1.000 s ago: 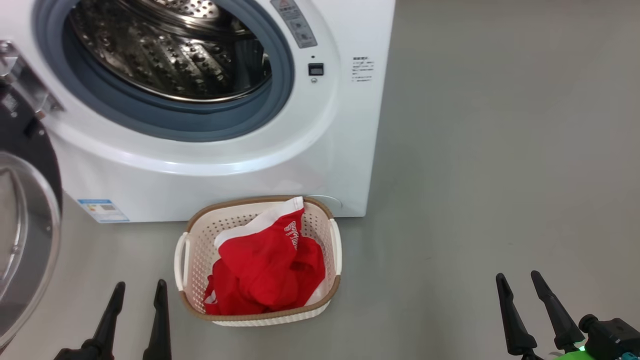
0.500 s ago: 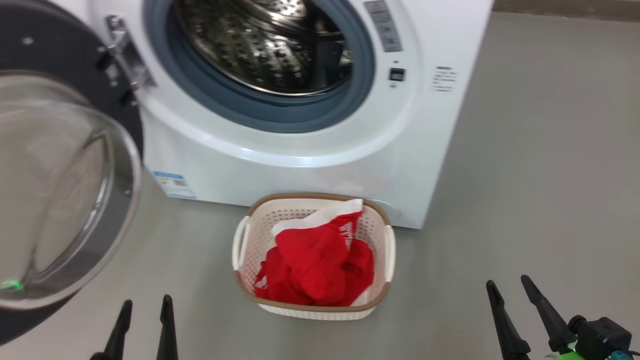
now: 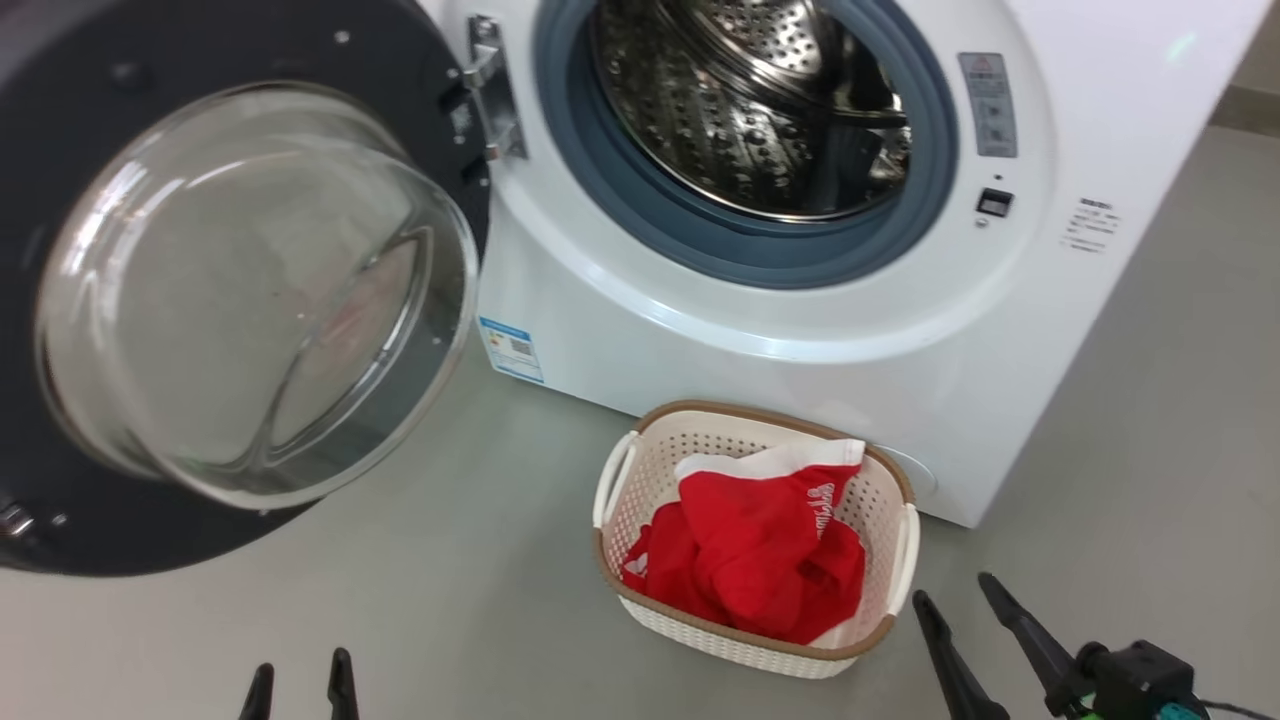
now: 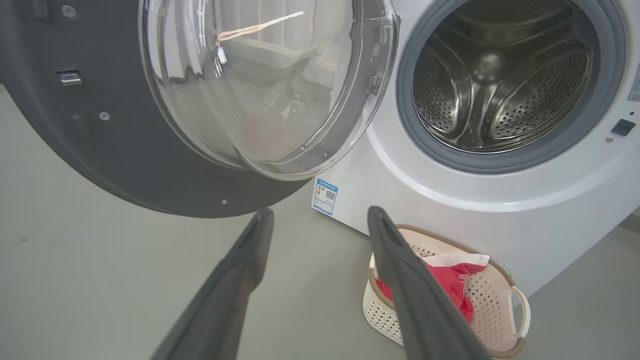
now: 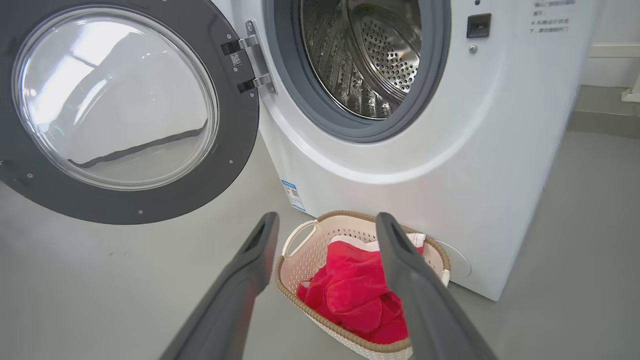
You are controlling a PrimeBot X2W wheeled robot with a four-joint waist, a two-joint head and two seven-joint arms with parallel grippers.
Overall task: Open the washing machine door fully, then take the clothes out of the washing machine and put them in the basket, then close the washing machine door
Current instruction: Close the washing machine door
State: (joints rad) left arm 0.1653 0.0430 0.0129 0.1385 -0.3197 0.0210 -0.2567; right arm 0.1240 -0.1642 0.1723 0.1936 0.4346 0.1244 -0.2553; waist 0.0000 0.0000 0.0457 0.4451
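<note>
Both arms are empty-handed here. The left gripper (image 3: 300, 665) has its two long dark fingers spread apart with nothing between them, hanging over the grey floor (image 3: 450, 600). The right gripper (image 3: 952, 587) is the same, fingers wide and gripping nothing.

The big round washing machine door with the glossy black rim and bulging clear glass bowl (image 3: 250, 290) is swung wide open. It's ahead of the left gripper and a bit to its left, well apart from the fingertips. The white front-loading washing machine (image 3: 800, 330) stands ahead of both grippers, and you can look straight into its perforated steel drum (image 3: 760, 110) through the grey-blue gasket (image 3: 740, 255).

The bright red fabric clothes with white trim and lettering (image 3: 760, 550) are piled in the small cream perforated plastic basket with the brown woven-look rim (image 3: 735, 648). That basket sits on the floor just ahead of the right gripper's fingertips and slightly to their left, and well off to the right of the left gripper. It's right by the machine's lower front, though I can't tell if they touch.
</note>
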